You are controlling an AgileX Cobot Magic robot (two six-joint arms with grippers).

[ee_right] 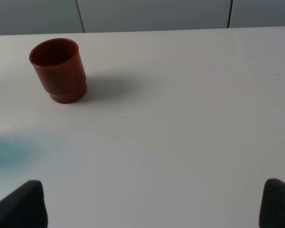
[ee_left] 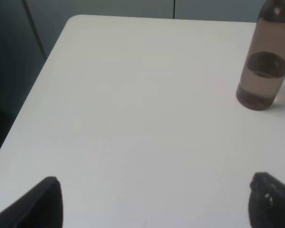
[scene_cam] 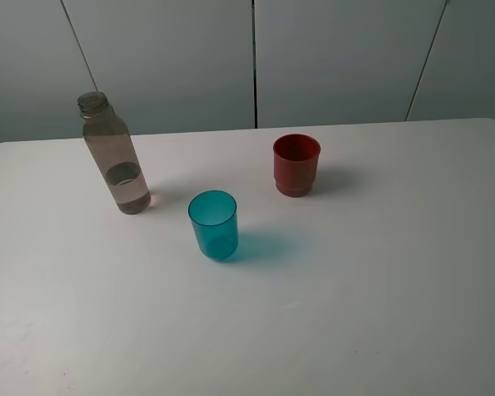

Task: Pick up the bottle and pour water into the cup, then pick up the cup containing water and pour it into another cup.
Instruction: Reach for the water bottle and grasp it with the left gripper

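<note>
Between left gripper (ee_left: 155,180) fingers: nothing, spread wide | right gripper (ee_right: 154,184): fingers wide apart, empty | bottle (scene_cam: 115,157): upright, part full, ahead of left gripper, well apart | teal cup (scene_cam: 213,224): mid-table, seems empty | red cup (scene_cam: 296,165): behind it, apart | progress: nothing done; bottle grasp and both pours remain

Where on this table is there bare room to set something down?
The whole near half of the table, in front of the teal cup, is bare; so is the stretch right of the red cup. Busiest from back left to centre, where the bottle and both cups stand apart.
</note>
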